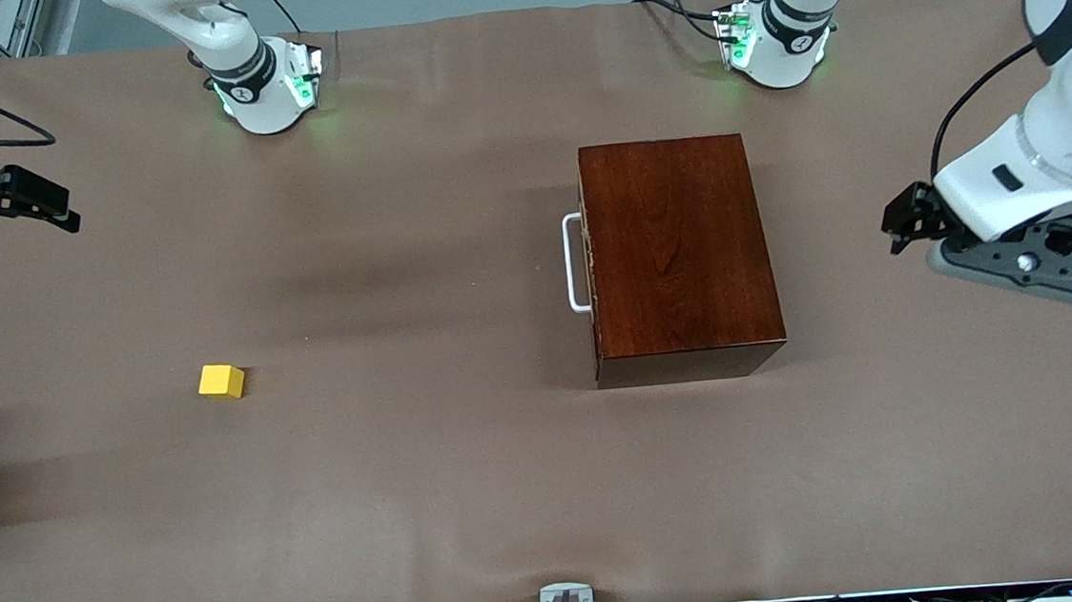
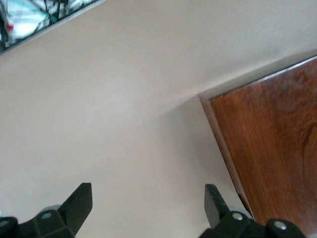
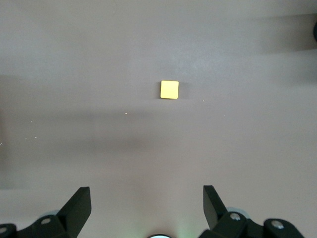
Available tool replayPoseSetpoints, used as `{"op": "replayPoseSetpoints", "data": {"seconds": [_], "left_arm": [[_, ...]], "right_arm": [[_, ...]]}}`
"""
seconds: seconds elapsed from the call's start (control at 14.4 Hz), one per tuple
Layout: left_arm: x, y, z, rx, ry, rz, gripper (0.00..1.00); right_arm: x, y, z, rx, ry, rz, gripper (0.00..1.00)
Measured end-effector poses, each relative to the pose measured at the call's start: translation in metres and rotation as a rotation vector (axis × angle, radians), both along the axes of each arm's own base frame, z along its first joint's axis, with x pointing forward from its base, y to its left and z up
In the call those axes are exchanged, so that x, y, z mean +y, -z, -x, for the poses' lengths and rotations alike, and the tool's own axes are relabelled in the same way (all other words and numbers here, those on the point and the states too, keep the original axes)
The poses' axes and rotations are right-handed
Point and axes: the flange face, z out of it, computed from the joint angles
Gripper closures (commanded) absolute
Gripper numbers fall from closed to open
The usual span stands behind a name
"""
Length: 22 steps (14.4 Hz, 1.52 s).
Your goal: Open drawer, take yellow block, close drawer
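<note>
The dark reddish-brown wooden box (image 1: 676, 252) stands mid-table, toward the left arm's end. The drawer is pushed fully in, and its white bar handle (image 1: 575, 264) faces the right arm's end. The yellow block (image 1: 221, 380) lies on the bare cloth toward the right arm's end, outside the box. My right gripper (image 3: 147, 198) hangs open high over the table's right-arm end, with the block (image 3: 169, 89) in its view. My left gripper (image 2: 148, 196) is open and empty over the cloth beside the box (image 2: 272, 148), on the side away from the handle.
A brown cloth (image 1: 437, 500) covers the whole table. Both arm bases (image 1: 266, 88) stand along the edge farthest from the front camera. A small metal bracket (image 1: 564, 600) sits at the nearest edge.
</note>
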Motion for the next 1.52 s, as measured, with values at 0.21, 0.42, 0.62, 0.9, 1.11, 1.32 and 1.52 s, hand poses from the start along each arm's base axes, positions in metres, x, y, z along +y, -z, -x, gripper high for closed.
{"op": "replayPoseSetpoints", "data": {"seconds": [0.21,0.42,0.62,0.9,1.11,1.32,1.52], "left_arm": [[0.04,-0.01,0.013,0.026,-0.166,0.039,0.0],[0.061,-0.009,0.031,0.029,-0.267,0.052,0.0],[0.061,0.0,0.053,-0.002,-0.293,0.057,0.0],[0.084,-0.002,0.07,-0.011,-0.342,0.088,0.0],[0.08,-0.004,0.071,-0.015,-0.336,0.089,0.0],[0.077,-0.002,0.071,-0.012,-0.331,0.088,0.0],[0.078,-0.002,0.071,-0.014,-0.333,0.089,0.0]], "right_arm": [[0.0,-0.005,0.0,-0.01,0.001,0.0,0.0],[-0.002,-0.005,0.0,-0.01,0.005,0.0,0.0],[-0.001,-0.005,0.0,-0.01,0.003,0.0,0.0],[-0.002,-0.005,0.0,-0.01,0.004,0.0,0.0],[-0.004,-0.005,0.0,-0.01,0.008,0.001,0.0],[-0.005,-0.005,0.0,-0.01,0.01,0.001,0.0],[-0.005,-0.005,0.0,-0.01,0.01,0.001,0.0]]}}
